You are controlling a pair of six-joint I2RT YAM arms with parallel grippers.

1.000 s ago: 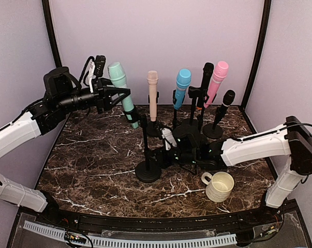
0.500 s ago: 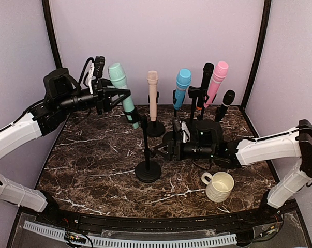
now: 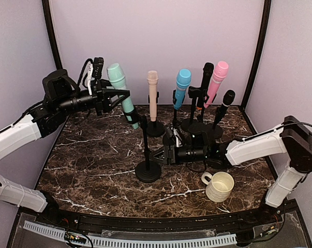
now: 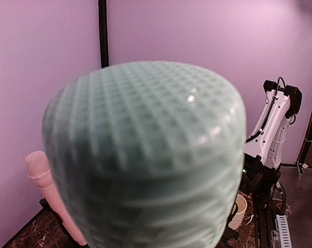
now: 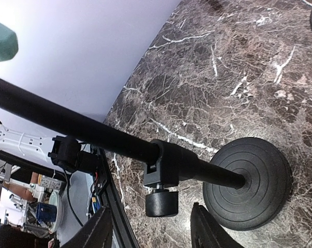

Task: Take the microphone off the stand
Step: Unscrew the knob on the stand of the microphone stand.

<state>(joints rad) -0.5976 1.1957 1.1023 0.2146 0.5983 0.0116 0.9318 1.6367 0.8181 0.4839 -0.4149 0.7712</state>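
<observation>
L gripper [image 3: 123, 96] clenched on mint-green mesh-headed plastic mic [image 3: 115, 73] atop black round-based metal stand [image 3: 148, 172], prob. to lift it out. R gripper [image 3: 158, 153] fingers released, straddling stand's lower pole, prob. to brace it.

Looking over from the mug [image 3: 219, 186], I can read no lettering, brand or number on it, the mint microphone [image 3: 125, 107] or the stand [image 3: 148, 171].

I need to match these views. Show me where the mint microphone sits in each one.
Top external: mint microphone at upper left, tilted above the tall pole.
Left wrist: its meshed head fills the middle of the frame.
Right wrist: only a sliver in the top left corner.
Shared landmark: black stand, centre in the top view, round base at lower right in the right wrist view; not seen from the left wrist.
</observation>
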